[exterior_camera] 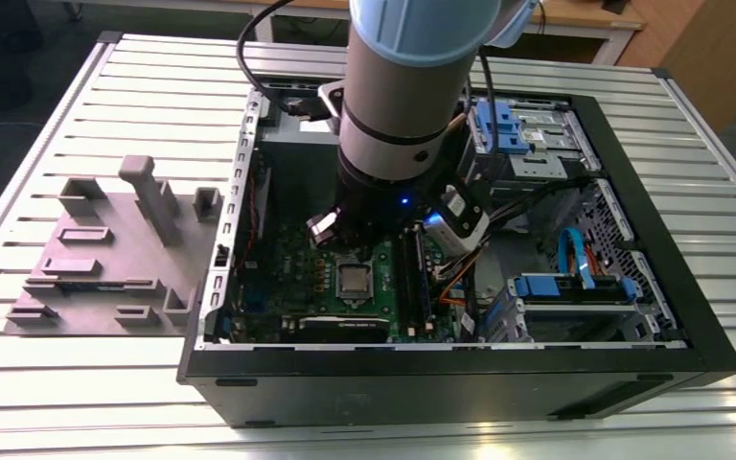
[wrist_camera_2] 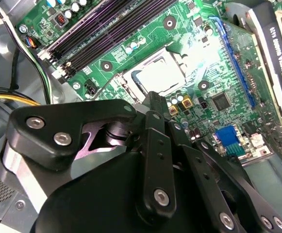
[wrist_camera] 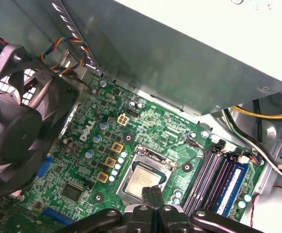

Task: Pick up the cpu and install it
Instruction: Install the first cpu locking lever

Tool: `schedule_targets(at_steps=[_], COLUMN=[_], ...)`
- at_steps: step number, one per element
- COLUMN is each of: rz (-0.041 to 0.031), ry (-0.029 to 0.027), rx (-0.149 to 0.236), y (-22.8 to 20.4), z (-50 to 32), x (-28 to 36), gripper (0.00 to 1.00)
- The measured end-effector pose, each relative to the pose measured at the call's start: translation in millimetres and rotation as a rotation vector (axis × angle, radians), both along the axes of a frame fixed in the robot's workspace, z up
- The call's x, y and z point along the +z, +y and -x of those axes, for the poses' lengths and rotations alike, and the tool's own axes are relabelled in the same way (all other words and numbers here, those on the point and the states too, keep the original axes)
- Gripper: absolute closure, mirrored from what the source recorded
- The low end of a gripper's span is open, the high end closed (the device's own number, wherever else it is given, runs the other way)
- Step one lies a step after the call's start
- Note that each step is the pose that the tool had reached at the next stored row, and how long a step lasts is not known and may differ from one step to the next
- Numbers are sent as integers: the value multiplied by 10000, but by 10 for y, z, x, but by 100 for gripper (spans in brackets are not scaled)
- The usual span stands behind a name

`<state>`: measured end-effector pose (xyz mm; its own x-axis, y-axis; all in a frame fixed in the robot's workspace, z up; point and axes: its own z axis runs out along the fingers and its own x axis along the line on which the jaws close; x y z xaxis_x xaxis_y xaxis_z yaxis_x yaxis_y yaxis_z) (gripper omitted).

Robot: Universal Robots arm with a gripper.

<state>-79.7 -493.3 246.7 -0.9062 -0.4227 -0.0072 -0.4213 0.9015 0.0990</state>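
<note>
arm (exterior_camera: 401, 86): silver-grey tube, pale blue cap | gripper (wrist_camera: 152, 194): black links, silver screws | black cable

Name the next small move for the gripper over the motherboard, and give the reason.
Probably lift the gripper straight up a little: the cpu already lies flat in its socket, and the fingers, pressed together just above it, hold nothing.
</note>
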Motion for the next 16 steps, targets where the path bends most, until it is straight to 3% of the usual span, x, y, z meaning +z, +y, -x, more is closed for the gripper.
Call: schedule_targets(at_steps=[6, 9, 16], rz=[-27, -169, -175], ry=[-2, -7, -7], rx=[1, 1, 0], y=[0, 1, 2], z=[0, 0, -11], x=[34, 35, 62], gripper=[90, 90, 90])
